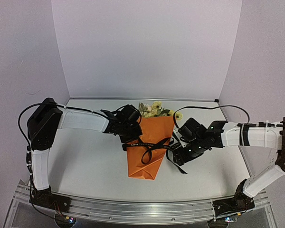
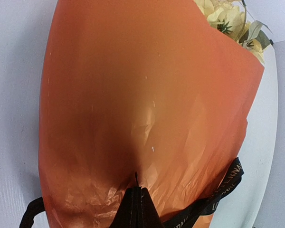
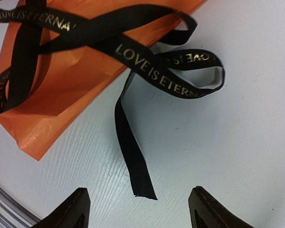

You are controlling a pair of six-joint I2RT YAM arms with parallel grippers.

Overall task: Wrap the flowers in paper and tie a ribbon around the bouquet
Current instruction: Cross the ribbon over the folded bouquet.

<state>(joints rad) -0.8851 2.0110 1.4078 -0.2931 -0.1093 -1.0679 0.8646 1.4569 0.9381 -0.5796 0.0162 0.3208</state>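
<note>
Tying now: the bouquet (image 1: 154,168) lies on the table (image 1: 85,161), ribbon (image 3: 147,71) looped loosely across it, no knot yet. My left gripper (image 2: 135,209) is pinched together at its left edge, whether on ribbon I can't tell. My right gripper (image 3: 140,198) hangs spread beside its right edge. Next, I'd say, catch that loose tail.

On the table (image 1: 85,161) lies the bouquet (image 1: 152,130), flowers (image 1: 154,110) at its far end; the ribbon (image 3: 137,64) crosses it. Left gripper (image 2: 135,206) at its left edge; right gripper (image 3: 138,199) to its right.

Plain, evenly lit booth.
Pale lavender walls (image 1: 147,47) enclose a white table (image 1: 85,166) on three sides; an aluminium rail (image 1: 142,209) edges its front.
</note>
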